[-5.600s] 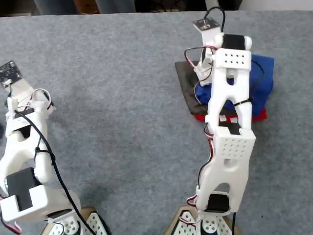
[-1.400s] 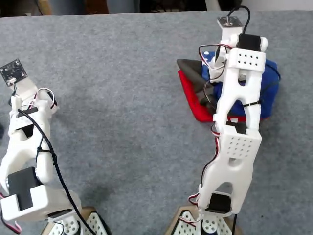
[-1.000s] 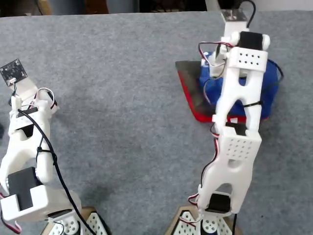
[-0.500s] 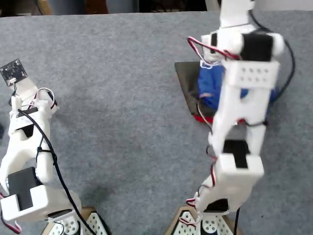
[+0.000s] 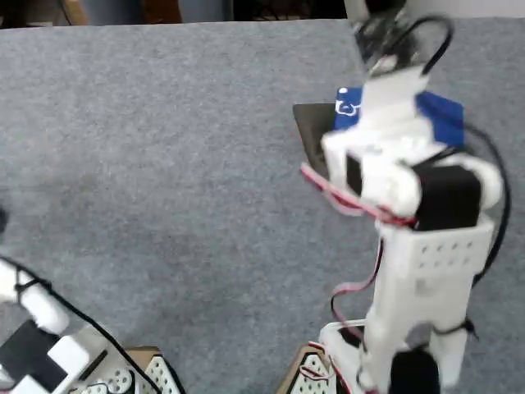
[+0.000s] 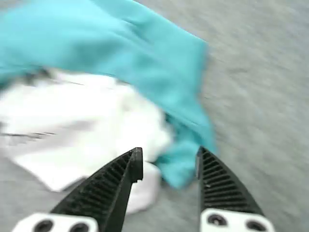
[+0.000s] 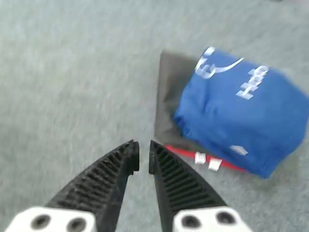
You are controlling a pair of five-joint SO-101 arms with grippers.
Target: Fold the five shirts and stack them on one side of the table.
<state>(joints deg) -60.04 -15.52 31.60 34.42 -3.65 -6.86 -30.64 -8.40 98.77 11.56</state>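
Left gripper (image 6: 169,154): fingers spread, hovering over the crumpled teal shirt (image 6: 145,53) and white shirt (image 6: 82,130). Right gripper (image 7: 143,147): fingers nearly together, empty, above the grey table (image 5: 164,164) beside the stack: blue shirt (image 7: 241,111) atop dark grey shirt (image 7: 169,96) and red shirt (image 7: 181,149).

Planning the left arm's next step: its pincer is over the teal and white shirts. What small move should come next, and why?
Probably lower the left pincer onto the corner of the teal shirt and close. The jaws stand open with that corner between them, and the teal shirt lies loose, overlapping the white shirt, while the blue shirt already lies folded.
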